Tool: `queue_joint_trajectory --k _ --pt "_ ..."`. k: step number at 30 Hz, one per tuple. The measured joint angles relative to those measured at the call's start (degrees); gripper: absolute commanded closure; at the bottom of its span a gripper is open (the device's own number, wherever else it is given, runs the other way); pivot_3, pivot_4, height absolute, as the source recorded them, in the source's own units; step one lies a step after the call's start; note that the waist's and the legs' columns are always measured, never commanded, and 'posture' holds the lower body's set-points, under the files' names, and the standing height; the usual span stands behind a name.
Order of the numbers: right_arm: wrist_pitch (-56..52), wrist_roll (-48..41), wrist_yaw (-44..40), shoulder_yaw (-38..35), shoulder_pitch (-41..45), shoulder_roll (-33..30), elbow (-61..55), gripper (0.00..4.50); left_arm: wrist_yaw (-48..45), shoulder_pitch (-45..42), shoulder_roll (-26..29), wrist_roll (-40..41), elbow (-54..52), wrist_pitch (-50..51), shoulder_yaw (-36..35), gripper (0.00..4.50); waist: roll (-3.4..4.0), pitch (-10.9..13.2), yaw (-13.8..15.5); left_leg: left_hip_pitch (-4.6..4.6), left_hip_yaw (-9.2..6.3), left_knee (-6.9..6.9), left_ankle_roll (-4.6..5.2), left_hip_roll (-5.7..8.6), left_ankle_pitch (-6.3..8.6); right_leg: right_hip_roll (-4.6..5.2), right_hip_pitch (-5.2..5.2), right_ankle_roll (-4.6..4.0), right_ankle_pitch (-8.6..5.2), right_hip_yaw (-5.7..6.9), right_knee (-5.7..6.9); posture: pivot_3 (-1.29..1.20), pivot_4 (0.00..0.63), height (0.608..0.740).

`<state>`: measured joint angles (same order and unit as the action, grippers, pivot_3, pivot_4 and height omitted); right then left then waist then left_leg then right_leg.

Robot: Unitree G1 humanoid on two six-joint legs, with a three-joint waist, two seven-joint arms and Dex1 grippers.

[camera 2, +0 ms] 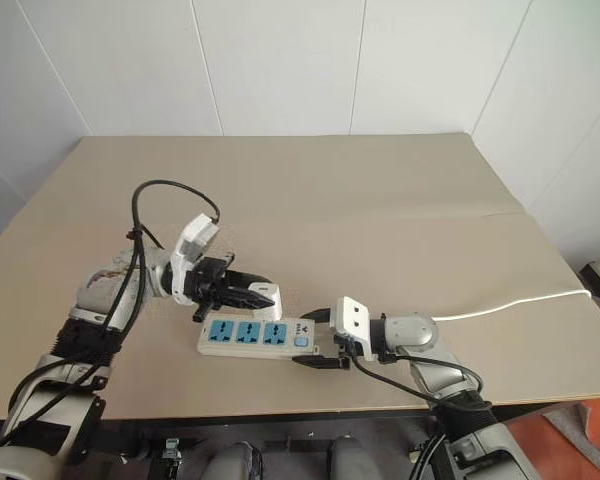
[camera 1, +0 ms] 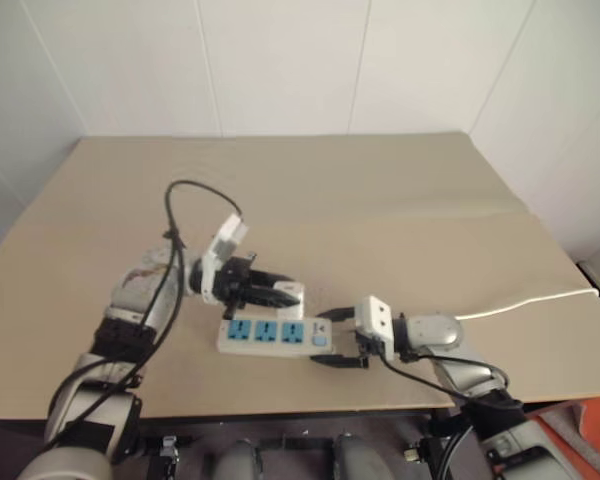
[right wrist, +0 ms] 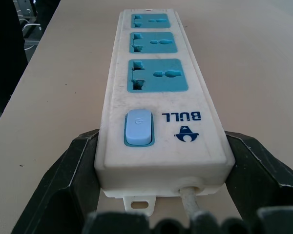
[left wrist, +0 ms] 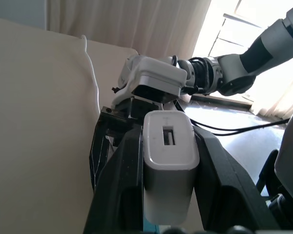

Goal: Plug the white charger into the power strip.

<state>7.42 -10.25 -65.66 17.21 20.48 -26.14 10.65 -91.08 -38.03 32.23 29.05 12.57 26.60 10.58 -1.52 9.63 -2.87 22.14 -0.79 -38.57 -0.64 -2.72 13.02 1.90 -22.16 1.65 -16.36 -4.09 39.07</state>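
Pinching white charger (left wrist: 168,161) in left claw (camera 1: 280,296) | above power strip (camera 1: 274,336)

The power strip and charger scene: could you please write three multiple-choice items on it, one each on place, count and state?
1. Where does the right hand grip the power strip?
A. the switch end
B. the middle
C. the far end

2. How many blue sockets does the strip have?
A. two
B. three
C. five

3. What is the state of the white charger?
A. plugged in
C. lying on the table
B. held in the left hand

Answers: 1 A, its fingers flank the switch end; 2 B, three blue faces in a row; 3 B, the fingers clamp it above the strip.
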Motion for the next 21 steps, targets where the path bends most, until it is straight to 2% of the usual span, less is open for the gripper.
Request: queue_joint_trajectory --k 9,21 --pt "0.44 0.11 0.32 0.1 -0.04 0.01 0.05 1.1 -1.04 0.08 -0.17 -3.94 6.4 -6.75 3.69 3.48 0.0 0.0 0.06 0.02 0.0 0.02 0.0 -0.04 0.0 -0.05 -0.02 0.03 -0.01 -0.01 -0.05 0.0 0.15 0.74" --pt "0.51 0.12 0.49 0.04 -0.15 -0.14 0.02 1.1 -1.33 -1.58 -1.61 -3.95 9.42 -8.07 4.46 3.48 0.0 0.0 0.2 0.02 0.0 0.03 0.0 -0.04 0.0 -0.05 -0.01 0.08 -0.05 -0.02 -0.07 0.0 0.15 0.74"
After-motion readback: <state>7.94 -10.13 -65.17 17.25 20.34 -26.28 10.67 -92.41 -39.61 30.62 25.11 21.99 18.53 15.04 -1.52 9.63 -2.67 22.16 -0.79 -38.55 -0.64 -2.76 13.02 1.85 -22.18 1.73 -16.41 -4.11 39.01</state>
